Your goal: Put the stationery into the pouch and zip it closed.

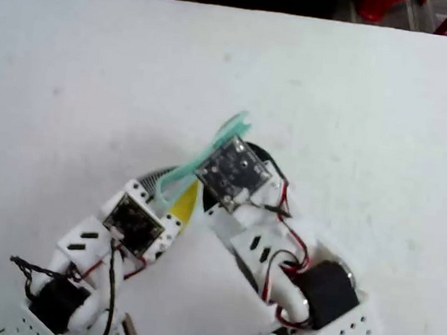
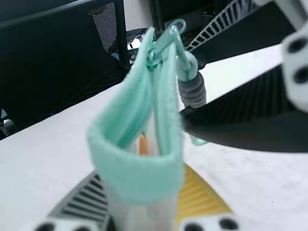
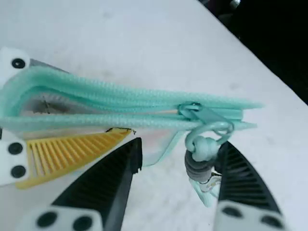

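A mint-green pouch (image 1: 210, 146) is held up on edge above the white table (image 1: 358, 102). My left gripper (image 1: 170, 191) is shut on its near end, with the grey finger (image 2: 79, 204) and the yellow finger (image 2: 199, 197) on either side. At that end the pouch (image 2: 139, 163) gapes a little, and something orange (image 2: 143, 146) shows inside. The zipper slider (image 3: 192, 111) sits near the far end. Its cord pull with a grey bead (image 3: 199, 161) hangs between the black fingers (image 3: 113, 178) of my right gripper (image 3: 182, 147), which is open around it.
The two arms' bases and cables (image 1: 293, 263) crowd the table's front edge. White tabletop stretches to the back and on both sides. Dark furniture and a red chair (image 1: 388, 5) stand beyond the far edge.
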Controlling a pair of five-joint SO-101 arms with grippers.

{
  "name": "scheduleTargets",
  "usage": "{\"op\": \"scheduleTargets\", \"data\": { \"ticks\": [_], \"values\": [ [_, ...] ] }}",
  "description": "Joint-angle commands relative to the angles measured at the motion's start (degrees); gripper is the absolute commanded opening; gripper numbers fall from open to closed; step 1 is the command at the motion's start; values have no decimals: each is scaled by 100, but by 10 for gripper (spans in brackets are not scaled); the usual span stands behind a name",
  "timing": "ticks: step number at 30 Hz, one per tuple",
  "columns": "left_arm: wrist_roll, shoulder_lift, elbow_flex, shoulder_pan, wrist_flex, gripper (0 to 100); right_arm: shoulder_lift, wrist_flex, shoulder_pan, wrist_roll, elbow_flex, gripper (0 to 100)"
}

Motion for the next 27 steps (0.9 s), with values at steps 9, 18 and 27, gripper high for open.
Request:
{"op": "scheduleTargets", "data": {
  "ticks": [9,18,27],
  "values": [
    [0,22,-18,-171,-202,46,-1182,-998,673,-527,1266,241],
    [0,22,-9,-171,-202,46,-1745,-1824,664,-563,2119,115],
    [0,22,-9,-171,-202,46,-1745,-1974,277,-633,2127,185]
  ]
}}
